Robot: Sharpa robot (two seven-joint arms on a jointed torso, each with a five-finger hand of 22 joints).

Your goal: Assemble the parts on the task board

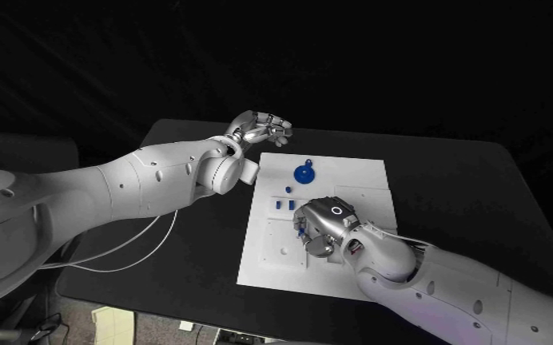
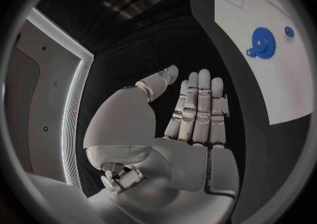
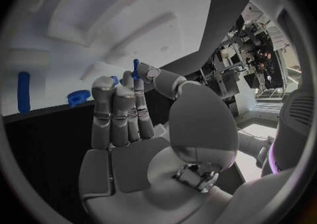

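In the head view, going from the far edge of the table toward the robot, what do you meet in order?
Left robot hand → blue gear on the white board → small blue pegs → right robot hand.

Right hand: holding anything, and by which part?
Right hand pinches a small blue part between thumb and fingers, near its lower end; its upper end sticks out. Left hand holds nothing.

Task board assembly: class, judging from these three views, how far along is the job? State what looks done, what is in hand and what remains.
Looks done: a blue gear sits on the task board.
In hand: the right hand pinches a small blue pin over the board.
Left: that pin is not yet placed, and small blue pieces lie loose on the board. The left hand hangs off the board, holding nothing.
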